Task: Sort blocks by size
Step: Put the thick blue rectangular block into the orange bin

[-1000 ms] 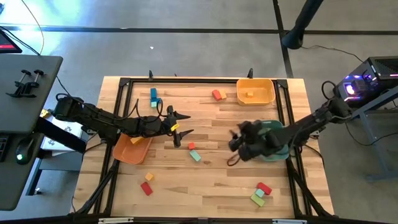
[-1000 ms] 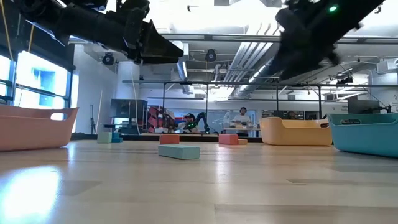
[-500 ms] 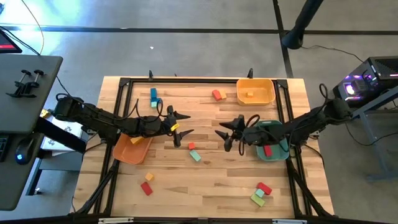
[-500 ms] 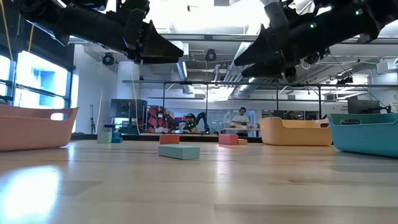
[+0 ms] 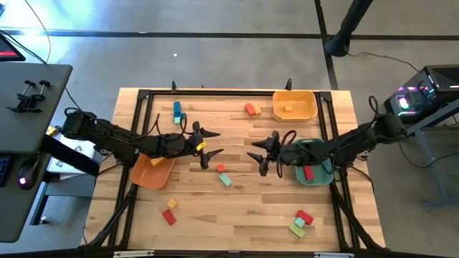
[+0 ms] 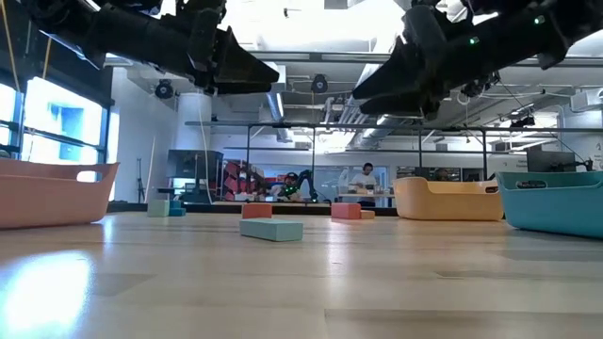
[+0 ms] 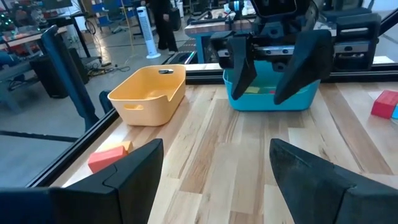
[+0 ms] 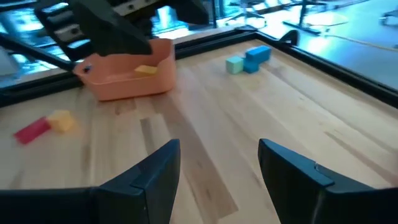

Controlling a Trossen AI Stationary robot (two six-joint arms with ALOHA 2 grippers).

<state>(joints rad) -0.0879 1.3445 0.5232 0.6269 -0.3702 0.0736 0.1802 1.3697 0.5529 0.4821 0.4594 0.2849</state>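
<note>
— Where are both grippers?
— Mid-frame in the high view, facing each other: left gripper (image 5: 209, 145) and right gripper (image 5: 258, 154), both spread wide and empty, probably ready to pick
— And the blocks?
— A small red cube (image 5: 221, 168) and a teal wooden bar (image 5: 226, 180) lie just below, between them; others sit scattered

From overhead, the left arm (image 5: 143, 145) covers part of the orange bin (image 5: 147, 175), so its contents are mostly hidden. The red block (image 7: 384, 101) gets chopped by the left wrist view's edge, and the people (image 6: 365, 179) past the counter are too tiny to make out.
</note>
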